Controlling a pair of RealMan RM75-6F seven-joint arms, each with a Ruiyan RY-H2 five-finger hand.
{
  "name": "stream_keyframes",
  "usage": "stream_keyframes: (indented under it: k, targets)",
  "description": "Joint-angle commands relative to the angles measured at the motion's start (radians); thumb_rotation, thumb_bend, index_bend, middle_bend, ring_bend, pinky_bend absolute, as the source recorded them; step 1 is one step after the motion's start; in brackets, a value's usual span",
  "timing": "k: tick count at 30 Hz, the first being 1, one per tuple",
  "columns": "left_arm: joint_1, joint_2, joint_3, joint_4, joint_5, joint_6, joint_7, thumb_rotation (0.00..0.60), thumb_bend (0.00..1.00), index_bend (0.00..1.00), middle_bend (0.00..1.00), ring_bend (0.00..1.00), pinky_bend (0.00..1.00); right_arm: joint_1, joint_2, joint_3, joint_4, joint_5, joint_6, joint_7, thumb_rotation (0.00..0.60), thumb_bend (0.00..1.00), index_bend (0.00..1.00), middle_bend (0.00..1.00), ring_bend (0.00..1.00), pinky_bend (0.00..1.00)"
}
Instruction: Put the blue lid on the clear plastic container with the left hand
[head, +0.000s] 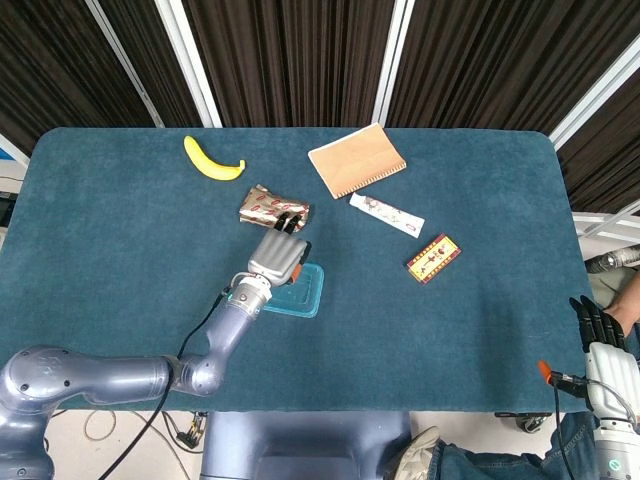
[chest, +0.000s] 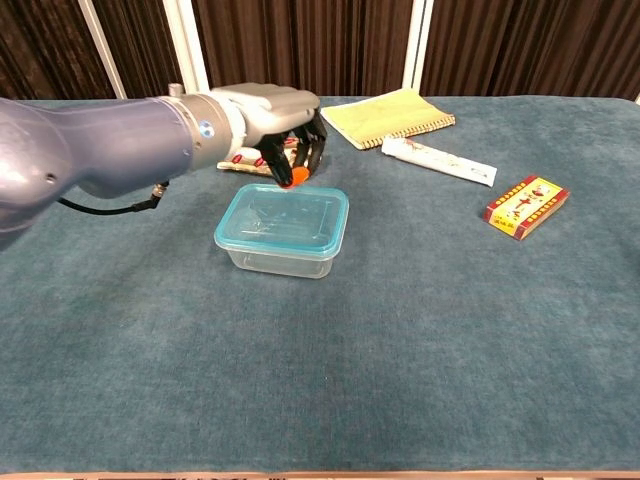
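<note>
Lid already on the box, left hand above its far edge

Nearest to the robot, the right hand (head: 598, 345) waits at the table's (head: 120, 260) near right corner, off the work area; its fingers look straight and hold nothing. In the middle stands the clear plastic container (chest: 283, 247) with the blue lid (chest: 284, 218) lying flat on its rim — it seems seated, though I cannot tell if it is pressed shut. Over the far edge of the lid hovers the left hand (chest: 283, 135), fingers curled downward and empty, probably to press or to let go. Behind it lies a snack packet (head: 273, 208), then a tube (head: 386, 215), a small red box (head: 433, 258), a notebook (head: 356, 160) and a banana (head: 212, 160) — all well apart from the container.
</note>
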Motion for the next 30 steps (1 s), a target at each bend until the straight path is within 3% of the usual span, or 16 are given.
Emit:
stream_keyframes:
  k: [1, 30]
  targets:
    - [-0.008, -0.017, -0.008, 0.015, -0.006, -0.008, 0.002, 0.6, 0.49, 0.56, 0.53, 0.02, 0.0, 0.0, 0.001, 0.0, -0.001, 0.001, -0.001, 0.001, 0.6, 0.27, 0.02, 0.0, 0.0, 0.0]
    - [-0.039, -0.092, -0.022, 0.084, -0.039, -0.008, 0.076, 0.6, 0.48, 0.55, 0.53, 0.02, 0.0, 0.001, 0.008, 0.001, -0.011, 0.017, -0.015, 0.007, 0.6, 0.27, 0.02, 0.0, 0.0, 0.0]
